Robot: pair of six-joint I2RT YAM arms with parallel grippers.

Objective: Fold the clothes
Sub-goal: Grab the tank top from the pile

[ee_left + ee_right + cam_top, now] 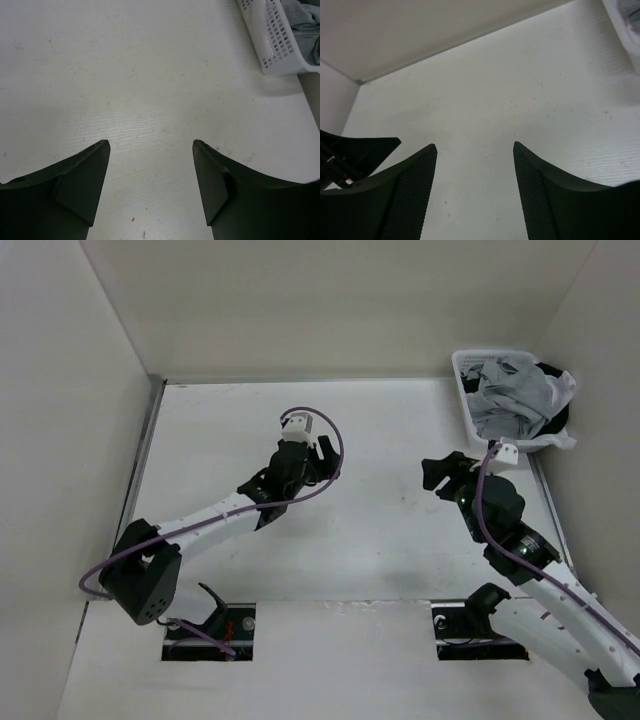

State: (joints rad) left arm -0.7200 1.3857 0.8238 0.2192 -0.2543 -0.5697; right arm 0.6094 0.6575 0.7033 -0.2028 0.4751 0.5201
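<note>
Your left pincer (150, 143) and right pincer (475, 146) gape wide, empty; the grey top (510, 397) sits bunched in the basket (463, 390); a snagged pull could tip it over.

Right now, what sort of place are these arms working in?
Probably a lab test booth: a white table boxed in by plain white walls, with a laundry basket of clothes in its far right corner.
</note>
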